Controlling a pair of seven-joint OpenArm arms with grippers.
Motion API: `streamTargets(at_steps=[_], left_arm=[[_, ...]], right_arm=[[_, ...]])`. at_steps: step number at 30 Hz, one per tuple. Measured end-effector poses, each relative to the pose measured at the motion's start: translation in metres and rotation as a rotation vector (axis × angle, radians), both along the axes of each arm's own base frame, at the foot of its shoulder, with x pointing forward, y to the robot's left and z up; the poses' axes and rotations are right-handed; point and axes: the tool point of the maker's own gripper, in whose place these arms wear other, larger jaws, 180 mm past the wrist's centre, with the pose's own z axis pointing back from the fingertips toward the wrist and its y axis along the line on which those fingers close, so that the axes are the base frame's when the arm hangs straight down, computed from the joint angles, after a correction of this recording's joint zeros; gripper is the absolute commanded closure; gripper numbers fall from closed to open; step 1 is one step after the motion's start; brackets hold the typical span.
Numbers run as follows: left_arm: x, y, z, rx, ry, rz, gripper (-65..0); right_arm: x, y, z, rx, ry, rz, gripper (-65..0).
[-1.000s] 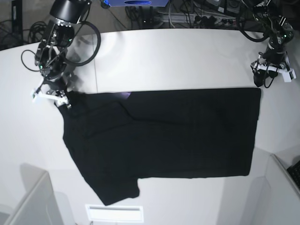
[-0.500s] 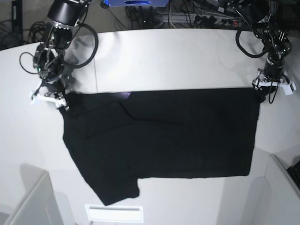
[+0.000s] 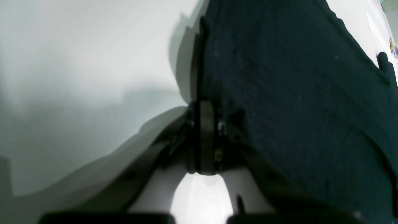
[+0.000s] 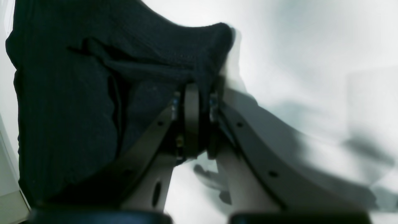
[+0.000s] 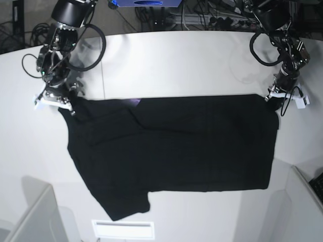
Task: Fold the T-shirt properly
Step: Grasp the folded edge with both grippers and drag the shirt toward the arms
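I can read no text, label, brand or number in any of my views. The black T-shirt [image 5: 176,146] shows only plain cloth. The white worktop [image 5: 176,60] carries no lettering.

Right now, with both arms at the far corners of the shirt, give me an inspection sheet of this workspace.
Surface: white table, bare around the cloth.
Job's things: black T-shirt lies spread flat, one sleeve pointing to the near edge; a small purple patch shows at its far edge.
Clutter: nothing seen on the table.
Grippers: left gripper shut on the T-shirt's far corner on the base view's right; right gripper shut on the far corner on that view's left. Both wrist views show cloth pinched between the fingers.
Cables: black cable loops hang from each arm; more cables lie behind the table.
Surroundings: blue device beyond the far edge; pale panels at the near corners.
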Motion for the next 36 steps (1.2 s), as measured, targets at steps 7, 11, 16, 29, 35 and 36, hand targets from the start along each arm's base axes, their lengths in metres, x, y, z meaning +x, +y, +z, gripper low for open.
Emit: streamTargets(at_steps=[7,11,16,29,35,36], left_arm=[[-0.015,0.024,0.004,0.066,0.057,-0.025,0.0],[-0.026,0.029,0.003,0.079,0.079,-0.037,0.0],[-0.048,0.026,0.005,0.118,0.151,-0.091,0.0],[-0.111,0.02,0.011,0.222,0.278,-0.172,0.0],[-0.128,0.02,0.01,0.225,0.301,-0.176,0.0],[-0.13,0.02,0.01,0.224,0.303,-0.175,0.0]], right_arm=[[-0.01,-0.01,-0.001,0.013,0.012,-0.02,0.0],[-0.025,-0.013,0.003,-0.015,0.026,-0.01,0.0],[-0.049,-0.015,0.007,-0.045,0.052,0.0,0.0],[-0.096,-0.013,0.017,-0.074,0.117,0.049,0.0],[-0.121,-0.013,0.016,-0.09,0.157,0.055,0.0],[-0.124,-0.013,0.016,-0.092,0.161,0.055,0.0]])
